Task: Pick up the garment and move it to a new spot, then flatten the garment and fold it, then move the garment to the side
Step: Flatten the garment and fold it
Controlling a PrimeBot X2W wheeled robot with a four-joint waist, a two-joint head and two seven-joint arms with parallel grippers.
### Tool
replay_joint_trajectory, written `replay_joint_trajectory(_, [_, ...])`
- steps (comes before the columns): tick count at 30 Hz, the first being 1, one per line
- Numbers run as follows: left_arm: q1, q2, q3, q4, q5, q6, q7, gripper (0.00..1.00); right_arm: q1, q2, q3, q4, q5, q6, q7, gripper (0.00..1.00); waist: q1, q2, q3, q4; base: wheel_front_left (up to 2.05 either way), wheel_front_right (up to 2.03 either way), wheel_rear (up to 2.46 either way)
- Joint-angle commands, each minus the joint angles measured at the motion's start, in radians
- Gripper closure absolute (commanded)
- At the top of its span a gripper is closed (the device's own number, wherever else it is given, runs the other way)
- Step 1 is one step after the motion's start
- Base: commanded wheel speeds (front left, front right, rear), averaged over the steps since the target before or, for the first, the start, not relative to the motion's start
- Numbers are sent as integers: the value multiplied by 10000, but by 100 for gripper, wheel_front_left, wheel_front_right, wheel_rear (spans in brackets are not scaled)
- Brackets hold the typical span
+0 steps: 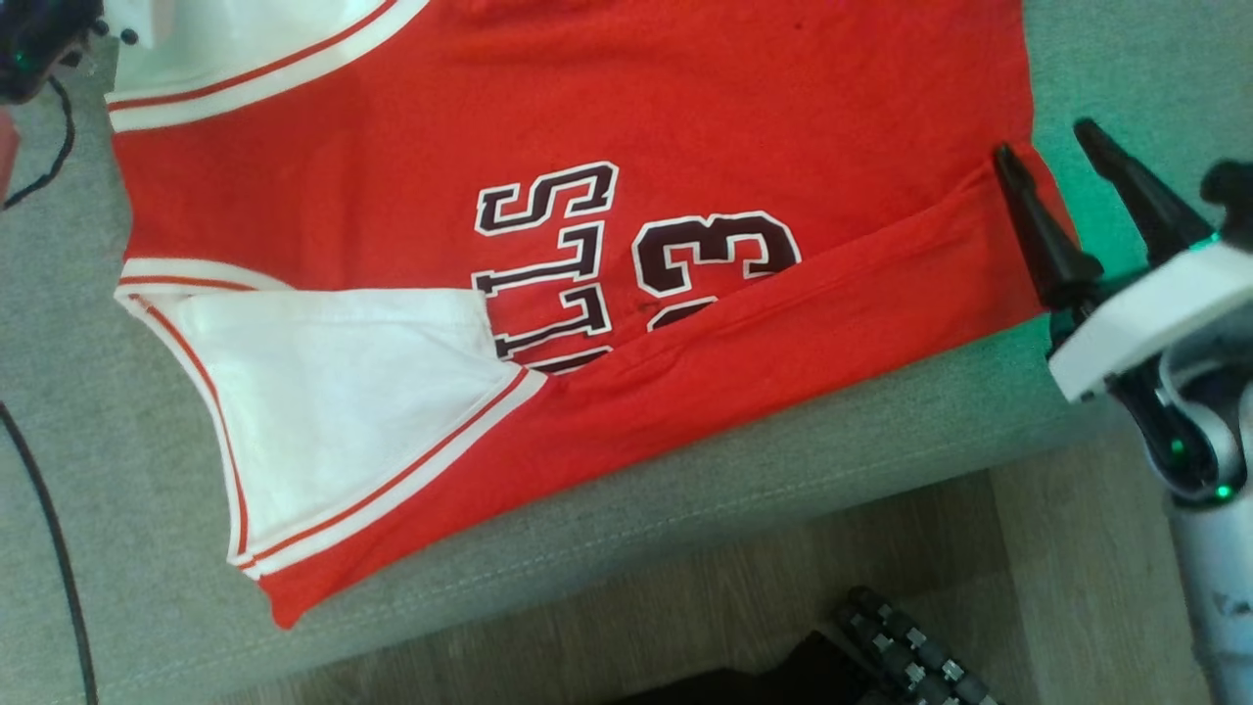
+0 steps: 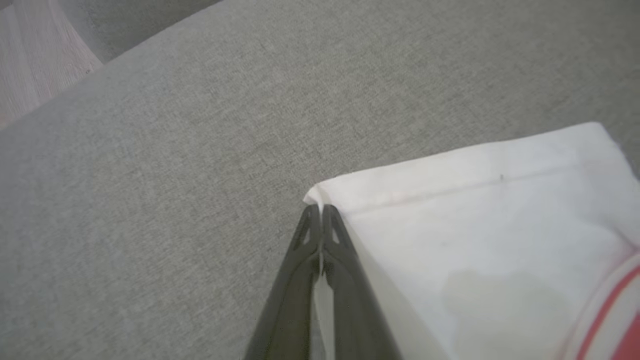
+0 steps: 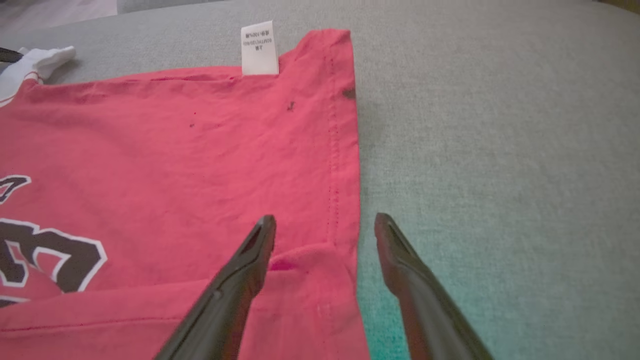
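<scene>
The garment (image 1: 783, 117) is a red jersey with white sleeves and dark lettering, lying spread on a grey cushion (image 1: 147, 607). Its near long edge is folded over the lettering. In the left wrist view my left gripper (image 2: 320, 212) is shut, its tips pinching the corner of a white sleeve (image 2: 475, 225). My right gripper (image 1: 1044, 140) stands open at the hem's near corner, one finger over the red cloth and the other over the cushion. The right wrist view shows that gripper (image 3: 326, 219) straddling the hem edge of the garment (image 3: 200, 150), gripping nothing.
The cushion's front edge (image 1: 685, 509) runs diagonally, with wooden floor (image 1: 685, 607) below it. A dark wheeled part (image 1: 901, 646) sits at the bottom. A black cable (image 1: 49, 548) crosses the cushion's left side. A white care label (image 3: 259, 47) sticks out at the far hem corner.
</scene>
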Motion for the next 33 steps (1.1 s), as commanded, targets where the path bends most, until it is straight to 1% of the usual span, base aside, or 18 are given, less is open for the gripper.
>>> replay_joint_trajectory(1, [-334, 360, 117, -286, -103, -54, 42, 100, -177, -169, 171, -172, 15, -2, 35, 0, -1, 0, -25, -9, 0, 0, 0])
replay_joint_trajectory(4, [-374, 380, 12, -347, -199, -62, -133, 100, -656, -119, 144, 133, -126, -2, 125, 0, -1, 0, -133, 24, 0, 0, 0])
replay_joint_trajectory(7, [-389, 390, -111, -383, -283, -66, -326, 100, -1265, -8, 155, 426, -322, -2, 471, 0, -1, 0, -295, 58, 0, 0, 0])
replay_joint_trajectory(8, [-384, 391, -234, -430, -369, -67, -398, 100, -1749, 14, 172, 732, -454, -2, 834, 0, -1, 0, -410, 108, 0, 0, 0])
replay_joint_trajectory(10, [-377, 405, -367, -493, -474, -68, -441, 100, -2285, 84, 84, 1105, -522, -2, 1243, 0, -1, 0, -521, 172, 0, 0, 0])
replay_joint_trajectory(13, [-378, 473, -570, -634, -606, -69, -521, 100, -3079, 146, -162, 1803, -942, -2, 1968, 0, -1, 0, -664, 251, 0, 0, 0])
replay_joint_trajectory(17, [-436, 600, -807, -824, -776, -69, -554, 100, -4071, 435, -379, 2606, -1266, -2, 2854, 0, -1, 0, -744, 343, 0, 0, 0])
replay_joint_trajectory(21, [-546, 691, -1026, -1010, -930, -70, -523, 100, -4839, 633, -351, 3343, -1337, -2, 3328, 0, -1, 0, -734, 486, 0, 0, 0])
replay_joint_trajectory(25, [-654, 756, -1235, -1139, -1037, -70, -492, 100, -5300, 682, -223, 4025, -1195, -2, 3504, 0, -1, 0, -725, 635, 0, 0, 0])
replay_joint_trajectory(26, [-674, 770, -1288, -1172, -1061, -70, -484, 100, -5376, 679, -211, 4173, -1167, -2, 3493, 4, -1, 0, -724, 680, 0, 0, 0])
replay_joint_trajectory(28, [-713, 799, -1373, -1228, -1125, -70, -479, 100, -5521, 687, -178, 4431, -1060, -2, 3432, 13, -1, 0, -722, 763, 0, 0, 0])
replay_joint_trajectory(29, [-735, 816, -1411, -1252, -1153, -70, -481, 100, -5591, 681, -155, 4548, -1016, -2, 3409, 21, -1, 0, -717, 799, 0, 0, 0])
replay_joint_trajectory(30, [-754, 835, -1446, -1274, -1181, -70, -485, 100, -5659, 666, -122, 4651, -1001, -2, 3390, 31, -1, 0, -712, 829, 0, 0, 0])
replay_joint_trajectory(33, [-796, 883, -1547, -1318, -1251, -70, -505, 100, -5920, 617, -19, 4917, -941, -2, 3337, 48, -1, 0, -696, 919, 0, 0, 0])
